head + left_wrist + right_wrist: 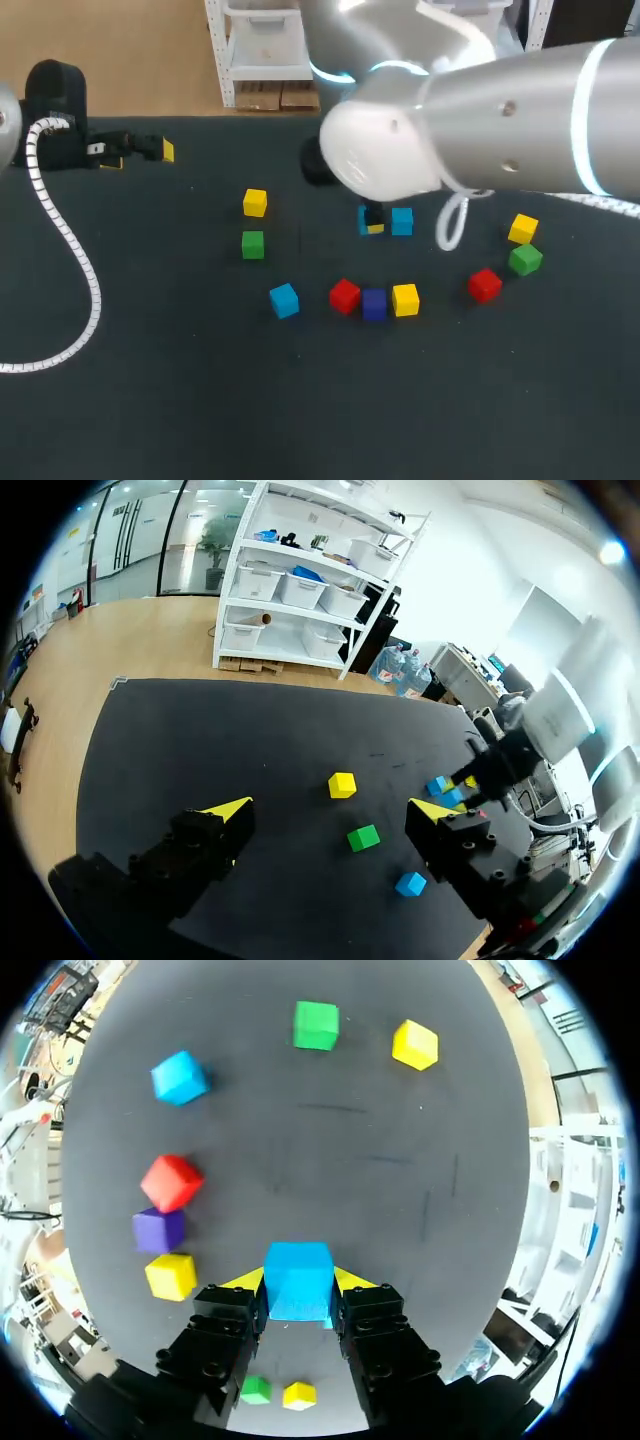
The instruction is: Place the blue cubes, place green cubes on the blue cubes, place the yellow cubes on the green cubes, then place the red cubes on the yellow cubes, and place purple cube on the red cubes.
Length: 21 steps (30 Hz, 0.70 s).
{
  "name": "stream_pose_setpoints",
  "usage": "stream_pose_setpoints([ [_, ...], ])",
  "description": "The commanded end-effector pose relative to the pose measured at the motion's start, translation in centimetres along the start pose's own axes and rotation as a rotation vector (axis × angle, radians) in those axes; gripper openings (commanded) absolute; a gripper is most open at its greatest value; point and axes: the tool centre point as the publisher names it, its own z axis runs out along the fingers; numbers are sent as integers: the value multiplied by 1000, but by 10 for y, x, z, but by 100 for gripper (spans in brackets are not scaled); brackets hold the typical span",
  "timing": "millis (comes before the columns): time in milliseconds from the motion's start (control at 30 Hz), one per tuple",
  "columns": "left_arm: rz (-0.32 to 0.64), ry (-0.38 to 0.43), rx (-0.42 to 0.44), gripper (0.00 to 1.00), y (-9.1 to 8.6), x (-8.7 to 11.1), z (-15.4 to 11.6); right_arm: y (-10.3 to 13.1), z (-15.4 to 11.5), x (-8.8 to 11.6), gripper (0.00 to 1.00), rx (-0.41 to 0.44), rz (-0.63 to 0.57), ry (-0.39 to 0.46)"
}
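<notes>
Though mostly hidden beneath its arm [480,110] from above, right pincer [298,1282] clamped on blue cube [298,1260]; left pincer [330,812] wide, empty.

Right gripper [298,1282] pinches one blue cube [298,1265]. A second blue cube [402,221] sits just beside it, so that side is tight. Toward the near edge, the middle red cube [345,296], purple cube [374,303] and middle yellow cube [405,299] touch in a row: no way through, only a narrow gap over to the lone blue cube [284,300]. The right yellow cube [522,228], right green cube [525,259] and right red cube [485,285] crowd together. There's wide free table [300,410] along the near edge, and more between my left gripper [150,150] and the left yellow cube [255,203] and left green cube [252,244]. The coiled cable [70,250] lies across the left side.
</notes>
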Motion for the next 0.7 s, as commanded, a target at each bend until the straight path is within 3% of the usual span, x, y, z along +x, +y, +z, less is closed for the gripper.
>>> stream_pose_setpoints([
  [33, 3, -8, 16, 100, 3, 2, -1, -28, 14, -1, 0, -56, -4, 11],
  [267, 3, -8, 16, 100, 3, 2, -1, -40, 31, 9, 0, -100, 32, 16],
  [700, 3, -8, 16, 100, 3, 2, -1, -47, 46, 6, 0, -128, 23, 7],
])
